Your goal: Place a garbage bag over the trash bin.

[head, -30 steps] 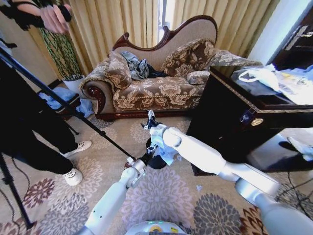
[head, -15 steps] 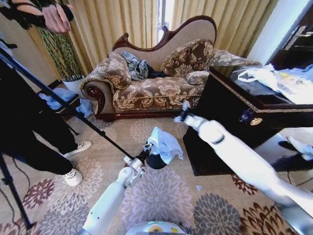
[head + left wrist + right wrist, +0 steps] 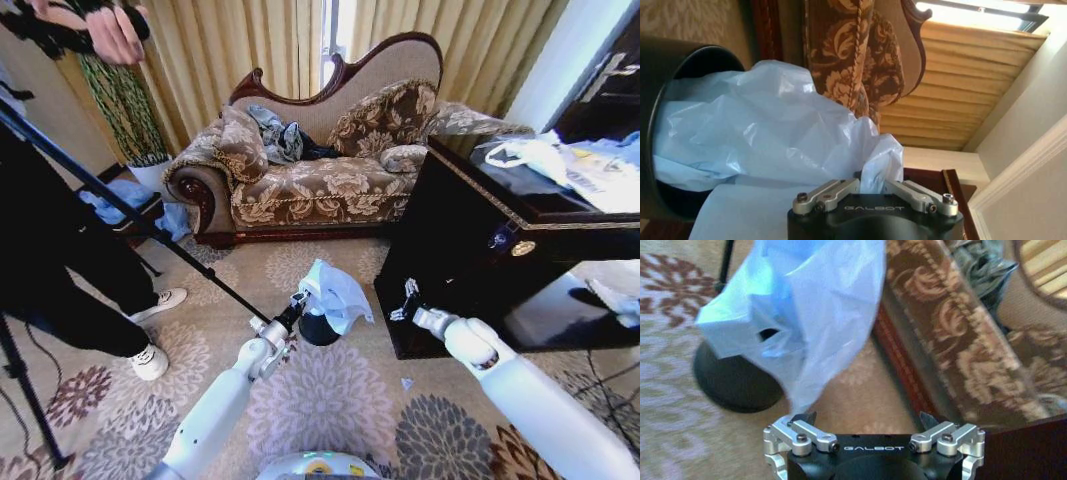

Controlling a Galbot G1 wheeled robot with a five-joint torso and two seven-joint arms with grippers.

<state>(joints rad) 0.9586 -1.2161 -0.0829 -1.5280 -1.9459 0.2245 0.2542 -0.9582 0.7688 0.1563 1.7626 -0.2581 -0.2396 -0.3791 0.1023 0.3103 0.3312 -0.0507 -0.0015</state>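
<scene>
Jaws of the left gripper (image 3: 297, 301) pinch a fold of the garbage bag (image 3: 335, 292); fingertips hidden in plastic. Right gripper (image 3: 407, 298) spread wide, holds nothing, near the dark cabinet (image 3: 470, 250). Bag bunches up out of the trash bin (image 3: 318, 329) on the carpet (image 3: 330, 400) before the sofa (image 3: 300, 180), partly tucked inside; bin mostly covered.

patterned sofa (image 3: 310, 160), dark cabinet (image 3: 500, 250), floral carpet (image 3: 330, 400), curtains (image 3: 250, 50)
</scene>
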